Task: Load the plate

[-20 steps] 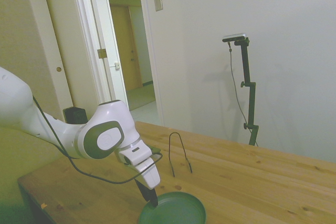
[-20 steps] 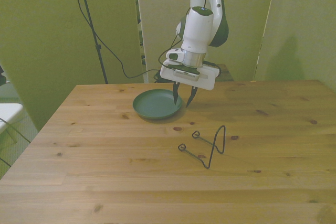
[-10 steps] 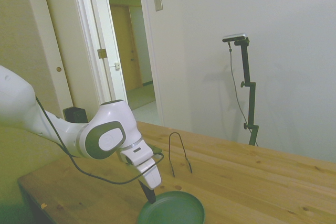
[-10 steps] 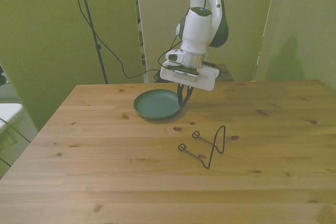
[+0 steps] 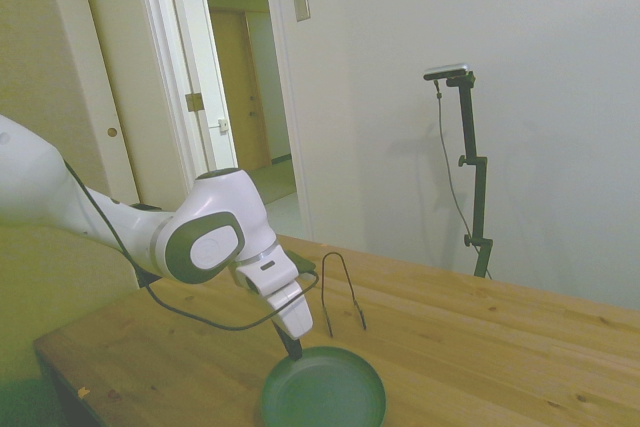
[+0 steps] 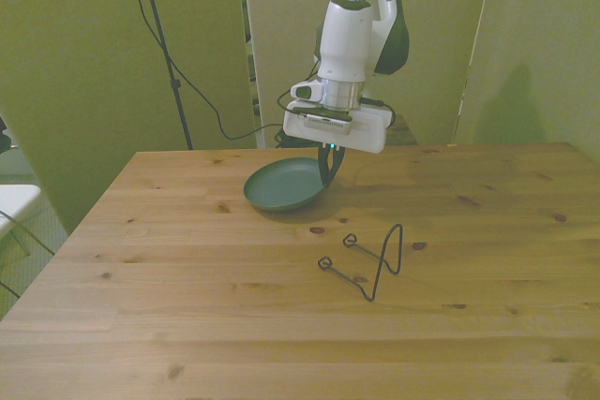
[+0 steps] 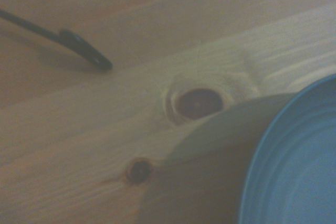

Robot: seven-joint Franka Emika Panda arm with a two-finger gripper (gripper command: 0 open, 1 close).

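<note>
Right now the plate [image 6: 285,185] is hanging from the pincer [image 6: 327,173] by one edge. It is round and dark green, with a low rim. The pincer is pinching the rim on the side nearest to it, and its two dark fingers are squeezed together on that edge. The rest of the plate is sticking out away from the pincer and tipping down a little. In the front view the plate is casting a shadow on the counter [image 6: 281,306] under it, so I think the held side is off the wood. I cannot tell if the far edge is touching the wood or not.

In the wrist view the plate's rim [image 7: 294,161] is filling one corner, with its shadow on the boards beside it.

I think the step in hand is the lifting and carrying of the plate. The picking up looks done.

Past the plate, well apart from the pincer, a thin black wire rack [image 6: 371,263] is standing on the counter. It is showing up in the side view too [image 5: 340,292]. It is bent like a tall loop with little feet. I am guessing the plate is going there.

For the next move the pincer is needing to hold tight, because the grip is only on the rim. It is also needing to turn the plate on its edge to fit the narrow loop.
</note>
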